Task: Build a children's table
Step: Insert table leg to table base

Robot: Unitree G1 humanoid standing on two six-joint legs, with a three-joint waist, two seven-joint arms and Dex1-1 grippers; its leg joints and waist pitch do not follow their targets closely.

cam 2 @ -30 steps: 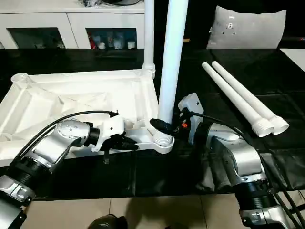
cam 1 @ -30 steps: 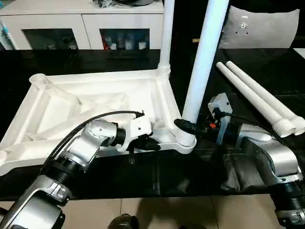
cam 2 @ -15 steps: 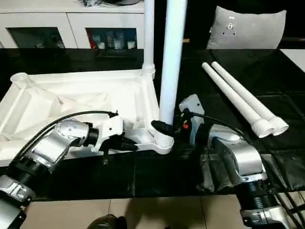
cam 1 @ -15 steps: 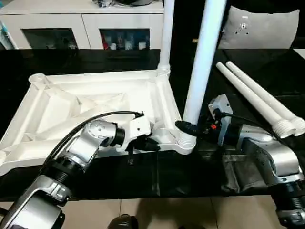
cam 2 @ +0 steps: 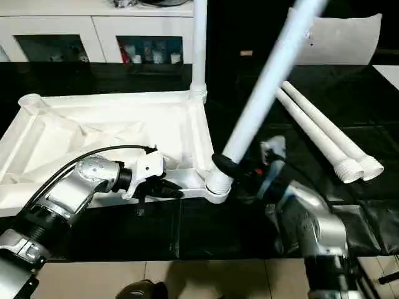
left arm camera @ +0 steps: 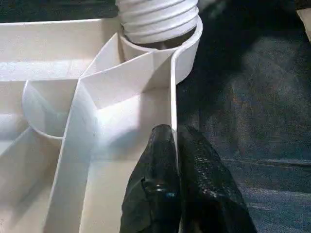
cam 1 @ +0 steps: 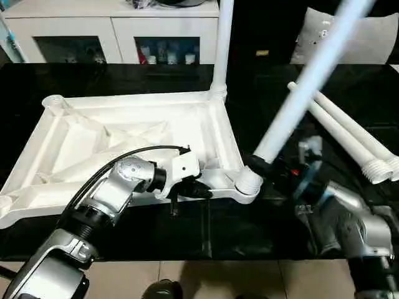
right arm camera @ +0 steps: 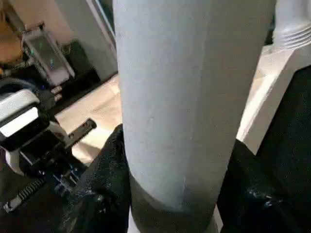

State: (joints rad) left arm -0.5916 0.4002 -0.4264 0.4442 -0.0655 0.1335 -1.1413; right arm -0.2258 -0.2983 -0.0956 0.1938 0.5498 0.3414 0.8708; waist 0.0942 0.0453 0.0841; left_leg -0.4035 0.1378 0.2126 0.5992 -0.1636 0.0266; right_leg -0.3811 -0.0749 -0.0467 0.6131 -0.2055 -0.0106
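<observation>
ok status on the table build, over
Left end effector pinched shut on tabletop rim. Right end effector clamped on near-corner leg, which leans right in its socket. Two spare legs lie clear.

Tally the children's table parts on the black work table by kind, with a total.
White plastic rectangular tabletop, ribbed underside up: 1
Long white tube legs standing in corner sockets: 2
Long white tube legs lying loose: 2
Total: 5
</observation>
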